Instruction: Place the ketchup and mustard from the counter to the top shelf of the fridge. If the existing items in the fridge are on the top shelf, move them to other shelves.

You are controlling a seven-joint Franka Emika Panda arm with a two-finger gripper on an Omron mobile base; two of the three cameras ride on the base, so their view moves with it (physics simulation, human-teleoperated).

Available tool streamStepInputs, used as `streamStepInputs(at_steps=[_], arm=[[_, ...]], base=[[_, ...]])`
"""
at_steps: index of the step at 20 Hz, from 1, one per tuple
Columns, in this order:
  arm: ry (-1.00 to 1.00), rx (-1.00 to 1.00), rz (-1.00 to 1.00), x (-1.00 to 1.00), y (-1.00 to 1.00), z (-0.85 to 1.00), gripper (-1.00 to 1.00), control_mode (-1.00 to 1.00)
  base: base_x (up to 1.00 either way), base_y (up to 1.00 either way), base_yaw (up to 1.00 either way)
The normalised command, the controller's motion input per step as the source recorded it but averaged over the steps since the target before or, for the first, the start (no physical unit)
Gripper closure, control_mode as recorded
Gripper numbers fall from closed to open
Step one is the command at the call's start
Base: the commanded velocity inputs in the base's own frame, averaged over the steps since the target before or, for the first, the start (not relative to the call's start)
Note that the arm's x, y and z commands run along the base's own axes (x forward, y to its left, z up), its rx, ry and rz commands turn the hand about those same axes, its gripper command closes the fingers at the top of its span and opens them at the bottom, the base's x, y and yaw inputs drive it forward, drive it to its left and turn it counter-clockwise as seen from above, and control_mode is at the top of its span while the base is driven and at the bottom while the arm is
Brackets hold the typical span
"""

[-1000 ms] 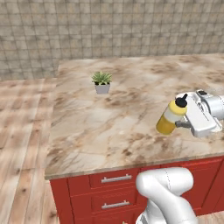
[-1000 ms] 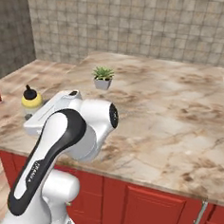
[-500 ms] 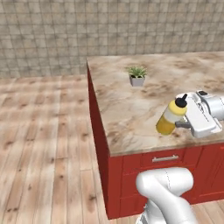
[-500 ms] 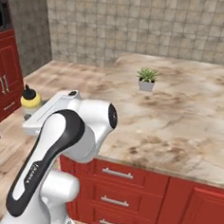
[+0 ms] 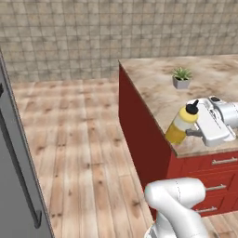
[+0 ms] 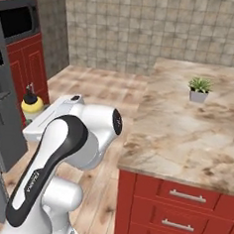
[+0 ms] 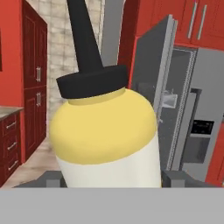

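Observation:
The mustard (image 5: 180, 124), a yellow squeeze bottle with a dark pointed nozzle, hangs tilted in the air past the corner of the counter (image 5: 153, 88). My gripper (image 5: 189, 132) is shut on its lower body. In the hand view the mustard (image 7: 105, 131) looms close, with dark fingertips (image 7: 47, 178) on either side of it. Its yellow top (image 6: 32, 103) peeks over my arm in the right base view. Beyond it stands the grey fridge (image 7: 197, 113) with its door (image 7: 153, 74) swung open. The ketchup, the top shelf and the existing items are out of view.
A small potted plant (image 5: 181, 77) stands on the counter (image 6: 187, 134). Red drawers with silver handles (image 6: 187, 196) face me below the slab. A grey fridge door edge (image 5: 16, 158) rises at the left. Wood floor (image 5: 79, 139) lies open between the counter and the fridge.
The base has turned left, so the whole scene has slid right: the counter and plant moved to the right and the fridge came into view. The mustard stays in my gripper.

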Motion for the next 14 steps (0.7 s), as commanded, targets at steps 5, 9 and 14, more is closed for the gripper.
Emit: streamStepInputs(at_steps=[5, 9, 14], arm=[[0.00, 0.00, 0.00, 0.00, 0.00, 0.00, 1.00, 1.00], [0.00, 0.00, 0.00, 0.00, 0.00, 0.00, 1.00, 1.00], [0.00, 0.00, 0.00, 0.00, 0.00, 0.00, 1.00, 1.00]], base=[[0.50, 0.28, 0.00], [0.85, -0.05, 0.00], [0.69, 0.06, 0.00]])
